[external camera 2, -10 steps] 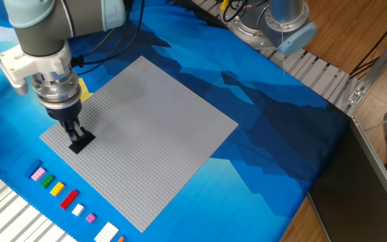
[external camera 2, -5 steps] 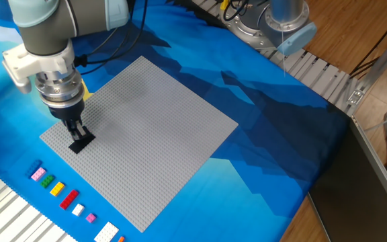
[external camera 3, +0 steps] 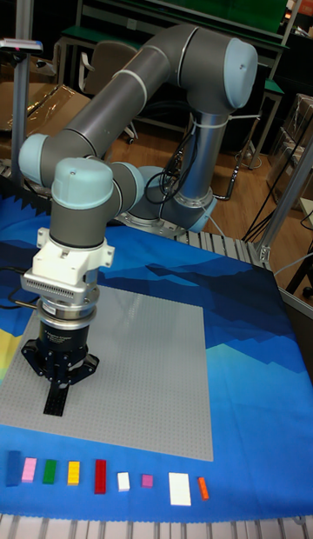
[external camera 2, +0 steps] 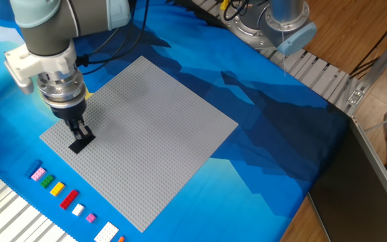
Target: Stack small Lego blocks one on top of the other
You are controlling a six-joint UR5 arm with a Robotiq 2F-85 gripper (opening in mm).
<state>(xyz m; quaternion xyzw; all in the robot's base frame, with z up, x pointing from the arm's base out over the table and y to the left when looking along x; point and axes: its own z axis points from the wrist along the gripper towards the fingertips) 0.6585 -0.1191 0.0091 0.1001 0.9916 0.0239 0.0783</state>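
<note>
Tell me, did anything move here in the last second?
Only slightly: the arm with its claw drifted a little to the right in the fixed view, fingers closed over the black block on the grey baseplate. The block itself and the row of coloured blocks stayed put.

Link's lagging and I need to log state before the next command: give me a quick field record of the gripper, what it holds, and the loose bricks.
gripper: pointing down over the near-left corner of the grey baseplate, fingers closed and pressing on top of the black block
black block: flat, lying on the baseplate, pressed from above near its top end
loose bricks: row on the blue cloth in front of the baseplate
row order in the tall view, left to right: blue, pink, green, yellow, red, small white, purple, large white, orange
stacking: none visible yet
</note>
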